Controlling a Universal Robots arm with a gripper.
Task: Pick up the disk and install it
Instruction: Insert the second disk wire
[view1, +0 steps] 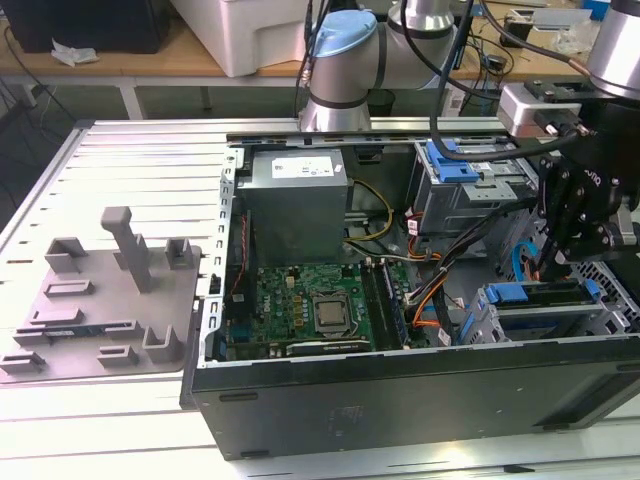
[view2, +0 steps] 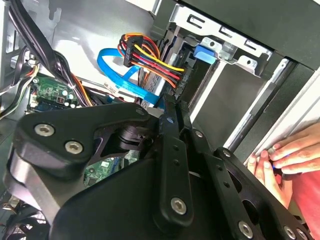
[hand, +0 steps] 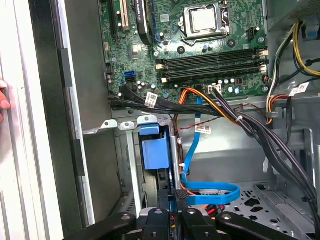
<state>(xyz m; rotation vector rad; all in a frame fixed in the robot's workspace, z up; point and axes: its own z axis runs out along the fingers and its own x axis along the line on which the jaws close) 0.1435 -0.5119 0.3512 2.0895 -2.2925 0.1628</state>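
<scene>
- The disk (hand: 154, 151): I count one. It sits on edge in the drive bay at the exterior view's right, at the near corner of the computer case (view1: 400, 400). Its blue rail end faces me.
- One blue ribbon cable (hand: 210, 192) loops beside it. One grey power supply (view1: 297, 205) sits at the far side.
- One person's two hands are together beyond the case.
- My arm reaches over from the far side, wrist down into the case.
- My claw (hand: 172, 200) is pinched narrow just above the disk. I cannot tell if it touches it.
- The label print is unreadable.
</scene>
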